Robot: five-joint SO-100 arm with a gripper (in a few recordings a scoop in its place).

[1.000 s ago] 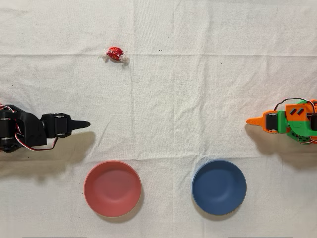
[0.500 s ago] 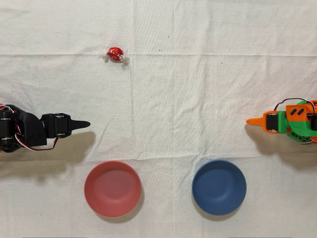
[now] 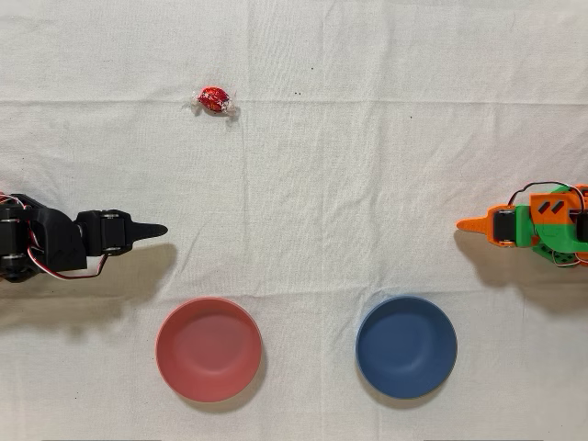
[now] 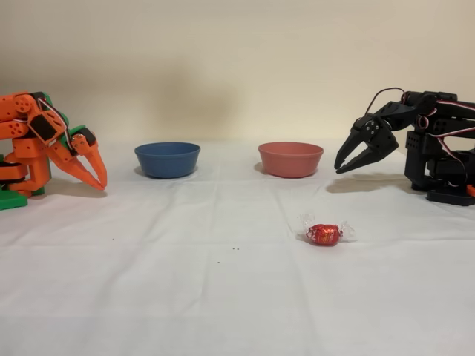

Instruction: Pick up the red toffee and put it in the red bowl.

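A creased white cloth (image 4: 185, 297) covers the table; nearest its front edge in the fixed view lies the small red foil toffee with clear twisted ends (image 4: 324, 234), alone on the cloth; farther back stand the matte salmon-red bowl (image 4: 290, 159) and the matte blue bowl (image 4: 167, 159); the black arm's gripper (image 4: 343, 167) hangs above the cloth beside the red bowl, fingers slightly parted, empty; the orange arm (image 4: 44, 141) is idle; behind, a plain beige wall (image 4: 223, 67).

Black arm (image 4: 434, 141) folded low, jaws slightly parted — empty, pointing down
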